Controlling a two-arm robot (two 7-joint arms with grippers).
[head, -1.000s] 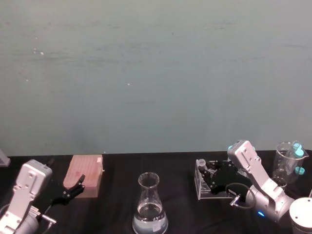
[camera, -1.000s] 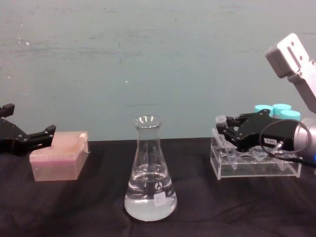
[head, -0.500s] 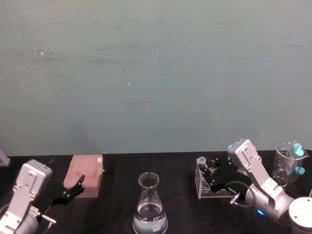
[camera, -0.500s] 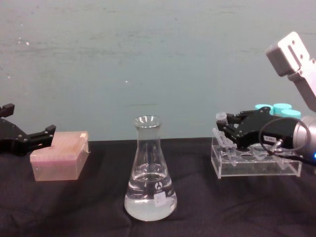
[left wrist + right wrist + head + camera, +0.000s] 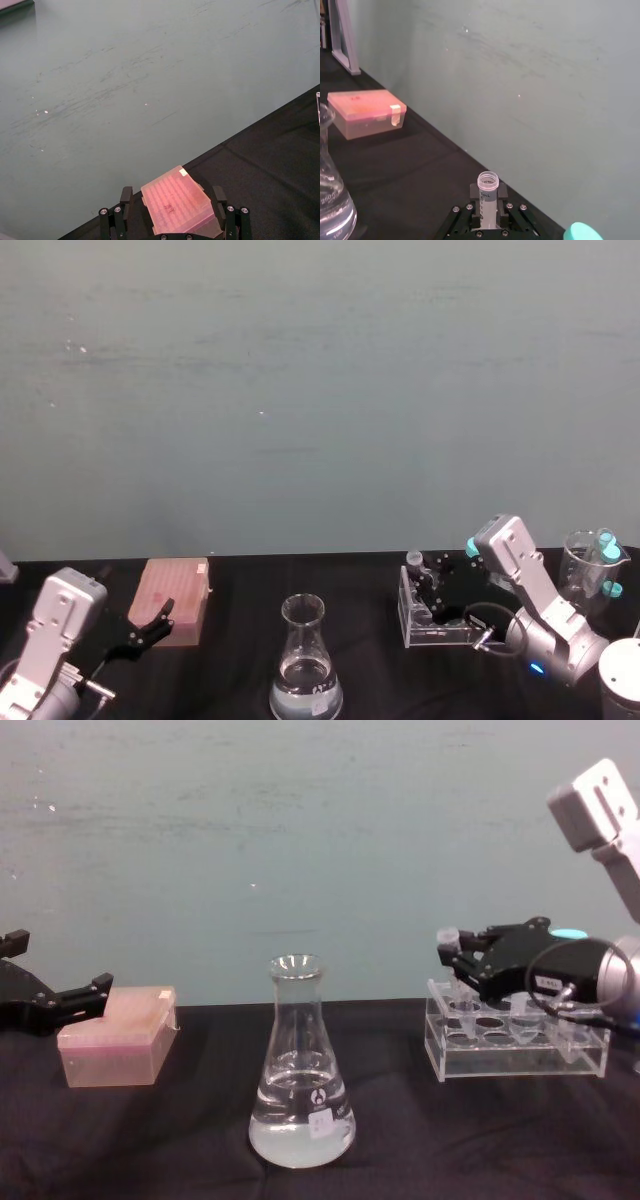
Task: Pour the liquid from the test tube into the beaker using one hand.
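Beaker [image 5: 300,1080] comes first, upright at the front middle of the table [image 5: 150,1140], with clear liquid [image 5: 300,1140] filling its wide base and its neck open. The table is covered by a plain black cloth that runs back to the wall.

Farther back on the right, a clear acrylic rack [image 5: 520,1050] sits on the cloth. Over its left end the right gripper [image 5: 450,960] is closed on the test tube [image 5: 487,192], which it holds upright with the rim above the fingers. I cannot tell whether the tube's tip is clear of the rack, or what the tube contains. The tube is well apart from the beaker. Teal caps [image 5: 570,933] show behind the gripper.

Farther back on the left, a pink box [image 5: 115,1045] lies on the cloth. The left gripper [image 5: 95,988] hangs just beside it with its fingers [image 5: 125,197] spread apart and nothing between them.

Behind everything is a flat grey-green wall [image 5: 300,840], scuffed with faint streaks and a few white specks.
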